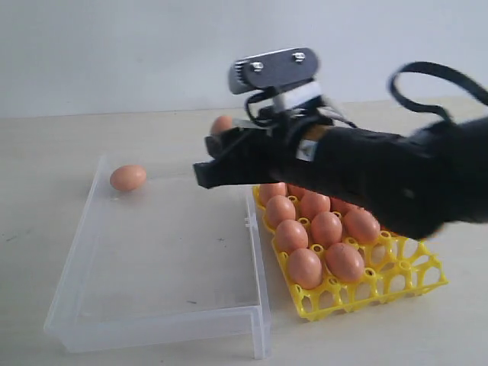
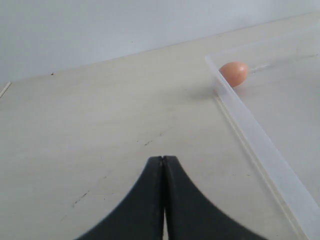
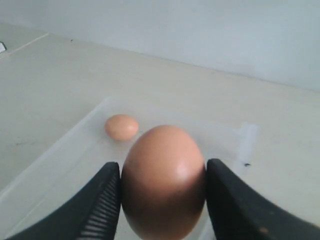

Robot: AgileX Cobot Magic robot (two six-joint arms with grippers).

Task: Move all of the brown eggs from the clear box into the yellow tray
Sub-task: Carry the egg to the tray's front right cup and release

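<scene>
**One Egg Gripped, One Left in the Box**

The right end effector (image 3: 162,192) is clamped on one brown egg (image 3: 162,182), a finger on each side, holding it in the air over the clear box (image 1: 258,259) near its right side. The left end effector (image 2: 162,167) has its jaws pressed together over bare counter (image 1: 61,145), left of the box. One loose egg (image 1: 127,178) lies in the box's far left corner. At least eight tray eggs (image 1: 326,227) sit in the yellow tray (image 1: 415,274); the arm hides others. The right arm (image 1: 381,179) reaches in from the right, roughly level, above the tray, fingers pointing left.
</scene>
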